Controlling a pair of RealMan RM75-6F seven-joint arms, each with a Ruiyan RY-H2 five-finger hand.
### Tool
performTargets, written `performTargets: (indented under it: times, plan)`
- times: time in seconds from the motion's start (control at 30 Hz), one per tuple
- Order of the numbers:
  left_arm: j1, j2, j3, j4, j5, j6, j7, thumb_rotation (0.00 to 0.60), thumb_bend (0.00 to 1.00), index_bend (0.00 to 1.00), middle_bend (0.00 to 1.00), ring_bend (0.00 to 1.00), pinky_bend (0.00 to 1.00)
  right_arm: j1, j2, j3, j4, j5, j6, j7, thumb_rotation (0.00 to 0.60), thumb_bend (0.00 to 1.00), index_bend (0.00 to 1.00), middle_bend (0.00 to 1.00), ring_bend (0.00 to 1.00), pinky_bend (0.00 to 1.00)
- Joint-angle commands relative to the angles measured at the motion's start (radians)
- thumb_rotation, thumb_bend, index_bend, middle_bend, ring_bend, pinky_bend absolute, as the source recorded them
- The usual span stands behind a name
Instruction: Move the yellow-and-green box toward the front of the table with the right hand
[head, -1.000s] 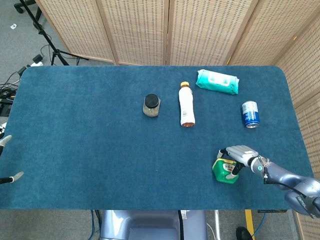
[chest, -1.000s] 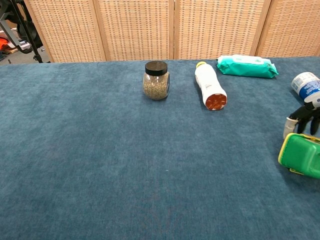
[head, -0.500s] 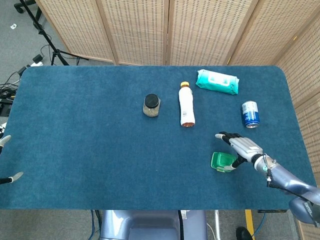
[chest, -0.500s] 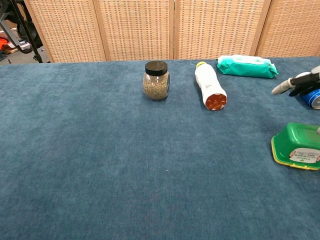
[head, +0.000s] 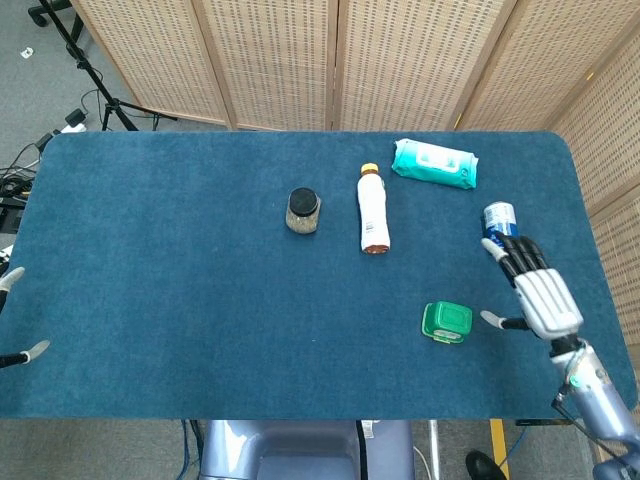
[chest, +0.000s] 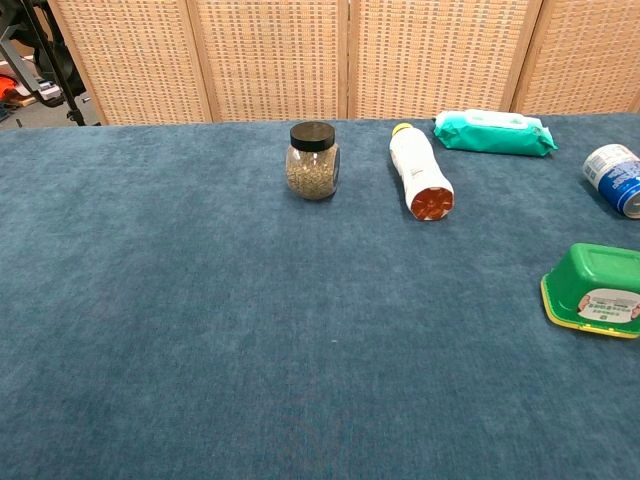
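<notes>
The yellow-and-green box (head: 446, 323) lies flat on the blue table near the front right, green top up with a yellow rim; in the chest view the box (chest: 593, 290) sits at the right edge. My right hand (head: 535, 288) hovers to the right of the box, clear of it, fingers spread and nothing in it. The chest view does not show this hand. Only the fingertips of my left hand (head: 22, 352) show at the far left edge of the head view, off the table, apart and empty.
A blue can (head: 500, 227) lies just behind my right hand. A teal wipes pack (head: 435, 163), a white bottle (head: 373, 208) on its side and a small dark-lidded jar (head: 303, 210) stand farther back. The table's right edge (head: 600, 270) is close to the hand.
My right hand let go of the box, which dropped from tilted to flat on the table. The hand then rose and drew back to the right, fingers opening.
</notes>
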Motion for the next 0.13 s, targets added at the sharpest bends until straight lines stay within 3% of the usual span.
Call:
performTargets:
  times: [0.03, 0.13]
  plan:
    - [0.004, -0.012, 0.002, 0.010, 0.014, 0.013, 0.006, 0.600, 0.00, 0.00, 0.00, 0.00, 0.00, -0.107, -0.090, -0.003, 0.086, -0.049, 0.131, -0.045, 0.600, 0.00, 0.00, 0.00, 0.00, 0.00]
    - [0.005, -0.013, 0.005, 0.009, 0.018, 0.014, 0.008, 0.600, 0.00, 0.00, 0.00, 0.00, 0.00, -0.141, -0.110, -0.008, 0.107, -0.060, 0.170, -0.029, 0.600, 0.00, 0.00, 0.00, 0.00, 0.00]
